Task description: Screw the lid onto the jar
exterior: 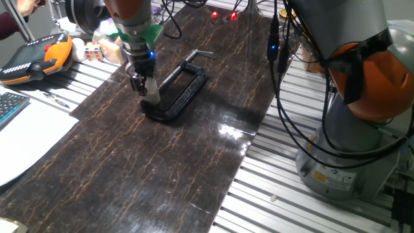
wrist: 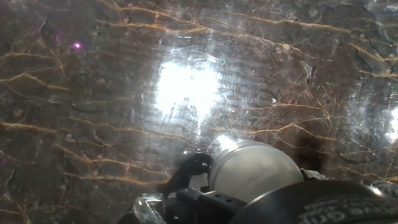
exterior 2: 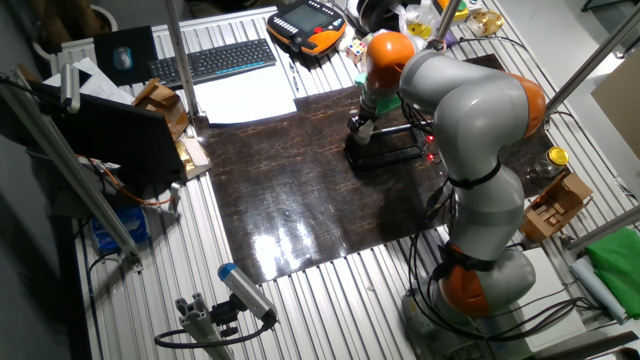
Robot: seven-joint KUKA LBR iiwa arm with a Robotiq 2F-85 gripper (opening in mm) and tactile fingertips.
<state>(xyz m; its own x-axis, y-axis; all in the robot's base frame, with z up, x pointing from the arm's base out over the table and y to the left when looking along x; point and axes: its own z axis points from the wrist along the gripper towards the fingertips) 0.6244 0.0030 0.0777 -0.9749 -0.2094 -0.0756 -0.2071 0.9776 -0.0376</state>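
Lab bench of ribbed aluminium with a dark marbled mat

A glossy dark mat [exterior: 162, 162] veined in orange lies on a slatted metal table [exterior 2: 330, 290]; overhead light glares white off it at centre in the hand view. In the other fixed view a black keyboard [exterior 2: 212, 62] and white paper [exterior 2: 245, 100] sit at upper centre, an orange-and-black pendant [exterior 2: 310, 25] at the top edge, aluminium frame bars [exterior 2: 80, 190] at left, green cloth [exterior 2: 615, 262] at lower right.

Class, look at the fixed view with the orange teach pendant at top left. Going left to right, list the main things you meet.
Orange teach pendant → gripper at the jar → black C-clamp → grey robot base.
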